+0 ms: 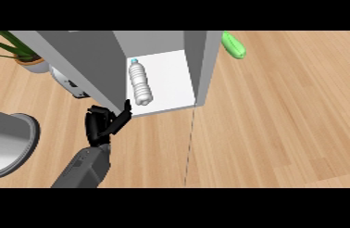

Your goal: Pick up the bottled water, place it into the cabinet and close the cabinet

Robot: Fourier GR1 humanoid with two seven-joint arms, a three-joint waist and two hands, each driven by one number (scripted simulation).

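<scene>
Bottle (pixel 140 84) lying inside cabinet (pixel 198 60) on white floor, cap toward back, near left wall. Door (pixel 85 65) swung open at left. Left hand (pixel 104 123) just below door's front edge, fingers relaxed, holding nothing, 1 fingertip up by cabinet's front corner. Right hand out of view. Plant (pixel 21 53) far left, green item (pixel 234 45) w/ cabinet's right side, grey bowl (pixel 14 143) at left edge.

Light wooden table (pixel 273 129) with a thin seam running down its middle. Potted plant (pixel 21 53) at the far left corner, rounded grey basin (pixel 15 141) at the left edge, green object (pixel 234 45) lying just right of the cabinet. Even, soft lighting.
</scene>
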